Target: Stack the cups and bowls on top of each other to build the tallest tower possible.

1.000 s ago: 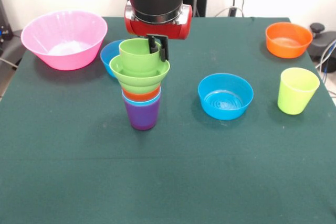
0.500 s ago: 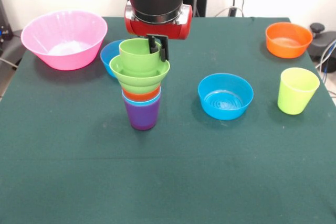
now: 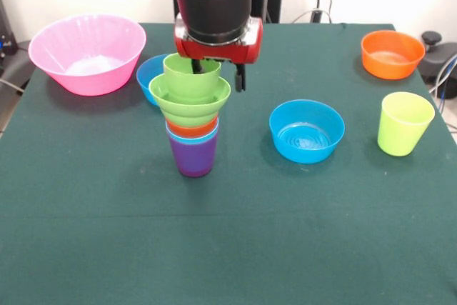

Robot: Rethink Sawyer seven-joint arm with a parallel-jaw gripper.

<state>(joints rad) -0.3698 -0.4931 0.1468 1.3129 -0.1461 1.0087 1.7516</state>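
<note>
**Five-piece tower stands left of centre, gripper spread above its top cup**

The tower (image 3: 191, 123) stands upright on the green table (image 3: 228, 241), a little left of the middle. Its base is the purple cup (image 3: 193, 158). Only a thin light blue rim (image 3: 173, 133) and a narrow orange band (image 3: 191, 129) show of the two cups nested into it. Above them flares the ridged green bowl (image 3: 187, 102), wider than the cups below, and in it sits the stepped green cup (image 3: 191, 75), mouth up, as the top piece.

The gripper (image 3: 217, 75) hangs right above that cup from the red and black arm (image 3: 214, 5). Its jaws stand apart: one finger (image 3: 196, 67) reaches down inside the cup's mouth and the other (image 3: 240, 78) hangs outside, clear of the rim to the right. Nothing is clamped between them.

Just behind the tower a blue bowl (image 3: 148, 71) peeks out, and beyond it at the far left edge sits the large pink bowl (image 3: 87, 53). To the right of the tower a second blue bowl (image 3: 307, 131) lies open side up, well apart. The yellow-green cup (image 3: 405, 123) stands near the right edge, with the orange bowl (image 3: 392, 53) behind it.
</note>
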